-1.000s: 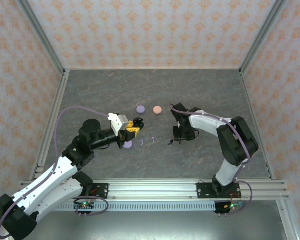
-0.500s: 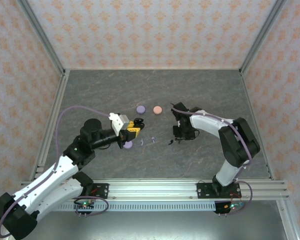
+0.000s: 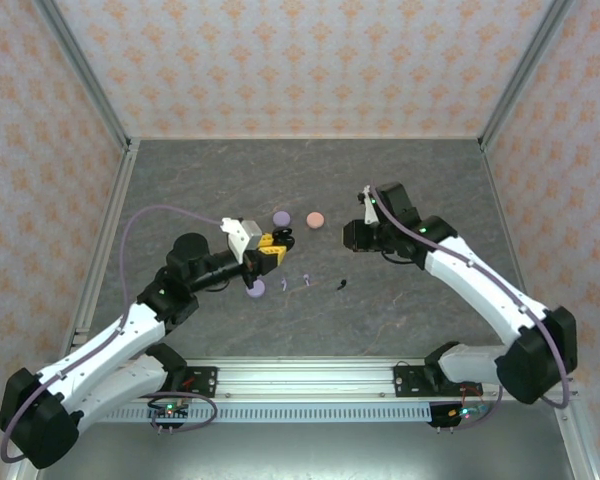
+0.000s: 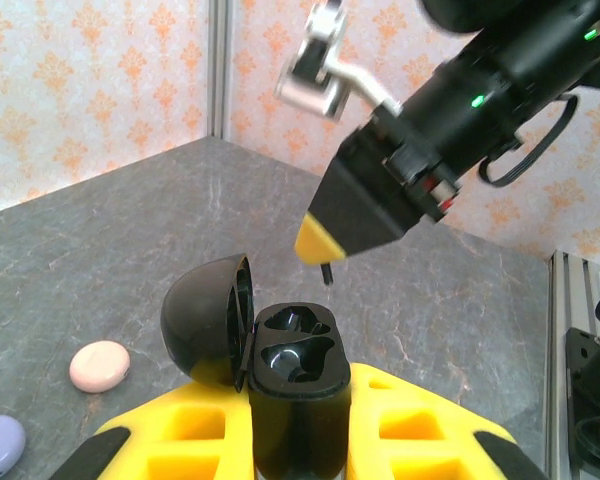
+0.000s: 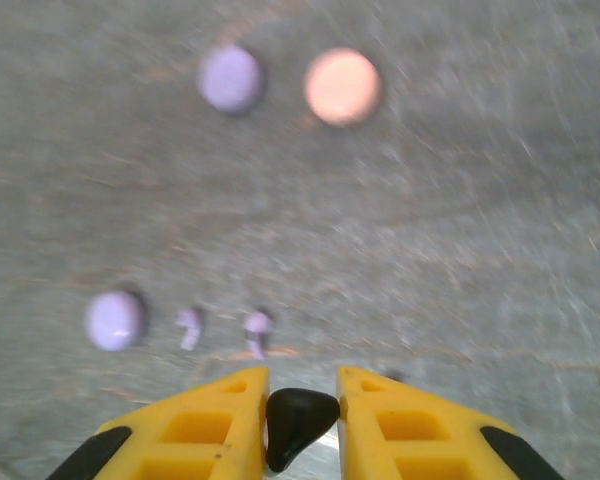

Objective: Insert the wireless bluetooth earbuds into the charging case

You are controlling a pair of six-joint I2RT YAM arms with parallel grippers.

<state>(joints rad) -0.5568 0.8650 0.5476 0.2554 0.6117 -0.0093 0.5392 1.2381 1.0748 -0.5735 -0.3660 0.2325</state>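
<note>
The black stemmed plastic earbud (image 5: 298,425) handles, I judge, as light, hard, slick and easily dropped. My right gripper (image 5: 302,385), nearly closed, pinches its body near the open black charging case (image 4: 295,350). My left gripper (image 4: 300,430) is clamped on that case's base.

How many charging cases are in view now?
4. Open black case in the left pincer; lavender case and pink case side by side farther back; second lavender case on that pincer's near side.
</note>
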